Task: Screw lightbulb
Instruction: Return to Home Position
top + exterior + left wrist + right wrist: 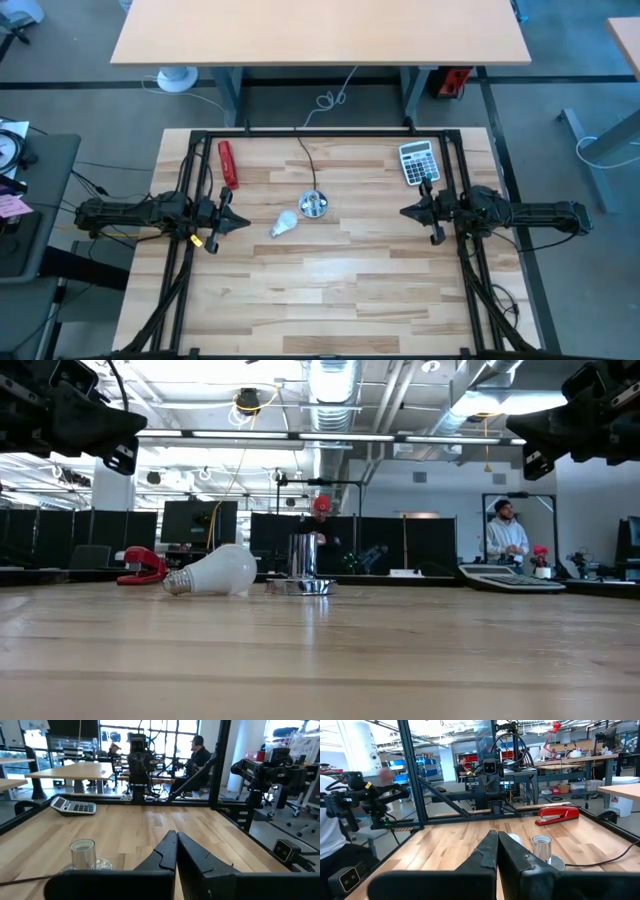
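Observation:
The white lightbulb point(283, 224) lies on its side on the wooden table, its silvery screw base point(178, 581) pointing toward the table's left. Just right of it and farther back, the shiny metal socket point(314, 206) stands upright on the table, with a black cord running to the far edge. My left gripper point(243, 220) hovers shut to the left of the bulb, above the table. My right gripper point(406, 212) hovers shut well to the right of the socket. In the right wrist view the bulb point(513, 839) peeks out behind the fingers, beside the socket point(541, 848).
A red stapler point(228, 163) lies at the far left of the table and a calculator point(417, 162) at the far right. A black frame point(330, 133) rims the table. People show in the room beyond the far edge. Bare wood stretches across the near half.

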